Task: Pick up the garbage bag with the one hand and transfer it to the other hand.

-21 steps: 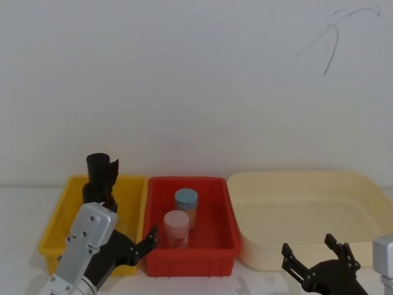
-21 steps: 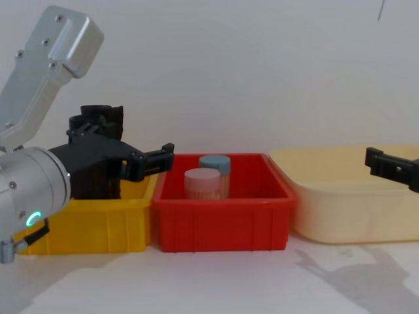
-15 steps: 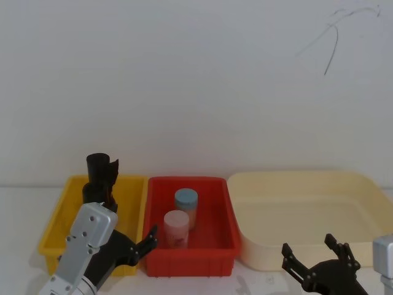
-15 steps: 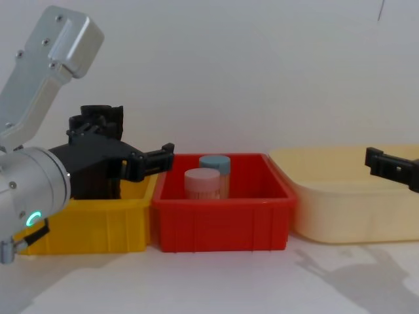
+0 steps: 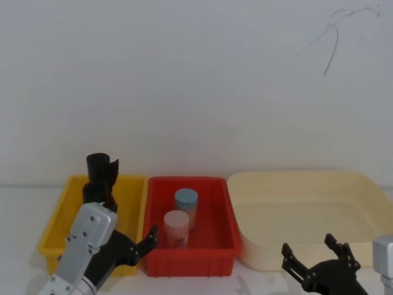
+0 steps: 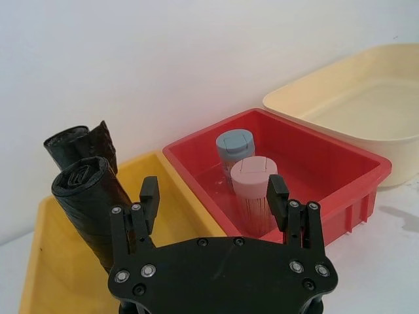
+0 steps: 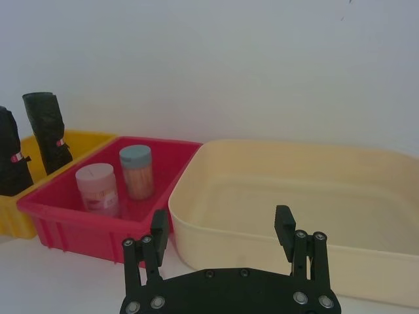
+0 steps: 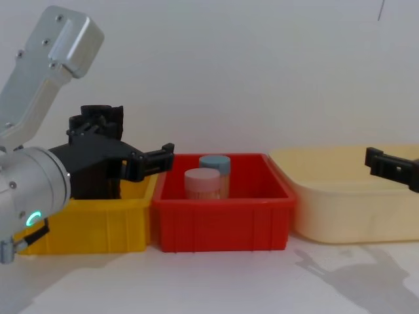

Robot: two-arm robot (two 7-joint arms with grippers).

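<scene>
While garbage bag (image 6: 85,209) stands untouched, left gripper (image 6: 213,190) gapes empty.

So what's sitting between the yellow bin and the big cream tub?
A red bin, holding a pink jar and a blue jar. The head view shows this clearly.

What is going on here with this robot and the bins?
The robot is about to pick up the garbage bag, a black roll standing in the yellow bin. Its left hand hovers open at the near side of that bin, not touching the roll. The right hand is open too, low in front of the cream tub. Nothing is lifted yet, so the handover has not begun.
</scene>
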